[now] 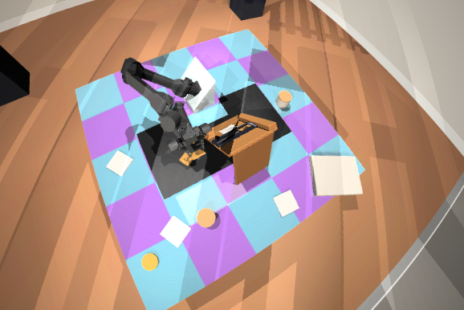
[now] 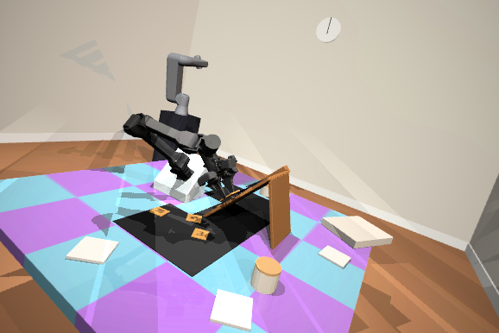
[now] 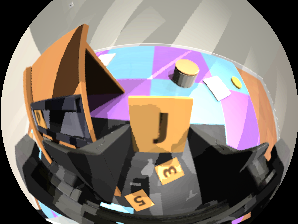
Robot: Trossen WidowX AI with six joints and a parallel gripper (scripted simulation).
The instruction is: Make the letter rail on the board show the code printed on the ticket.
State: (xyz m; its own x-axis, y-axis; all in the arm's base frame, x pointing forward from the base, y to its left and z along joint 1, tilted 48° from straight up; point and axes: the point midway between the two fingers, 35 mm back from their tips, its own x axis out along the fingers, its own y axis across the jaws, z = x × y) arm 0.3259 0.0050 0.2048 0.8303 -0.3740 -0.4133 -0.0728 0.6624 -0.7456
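Orange J tile | clamped in part-open end effector | board just beside it | tiles 3 and 5 lying below on black mat

Arm was matte black to dark grey: long boxy links, chunky angular elbow housing, round drum-shaped joint cover near the wrist. Gripper matched, dark; fingers broad, wedge-shaped, tapering toward the tips. Wrist-end housings looked knobbly.
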